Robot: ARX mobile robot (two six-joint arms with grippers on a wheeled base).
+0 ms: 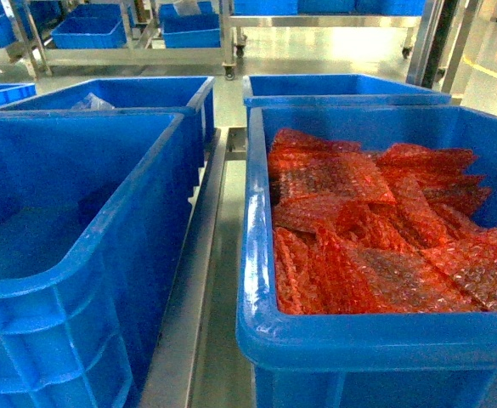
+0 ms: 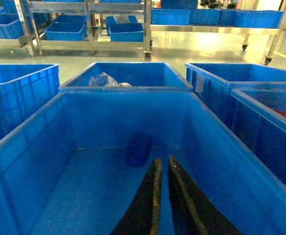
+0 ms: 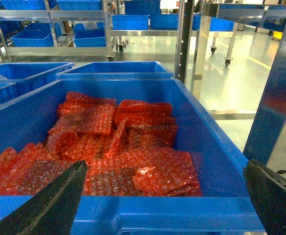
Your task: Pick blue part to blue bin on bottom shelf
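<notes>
The blue part (image 2: 138, 149), a small dark blue block, lies on the floor of the big blue bin (image 2: 45, 122) against its far wall. It also shows as a dark patch, the blue part (image 1: 95, 204), inside the left blue bin (image 1: 104, 246). My left gripper (image 2: 163, 159) hangs inside this bin just short of the part, jaws shut with only a slit between them and nothing held. My right gripper (image 3: 165, 165) is wide open above the near rim of the right crate (image 3: 182, 210). Brushed steel of the bottom shelf (image 1: 199, 289) shows between the two crates.
The right crate (image 1: 256, 280) holds several red bubble-wrap bags (image 1: 367, 229). Two more blue crates (image 1: 129, 89) stand behind, one with a clear plastic bag (image 2: 103, 79). Steel racks (image 2: 91, 44) with blue bins stand across the floor. A steel post (image 3: 279, 98) rises at the right.
</notes>
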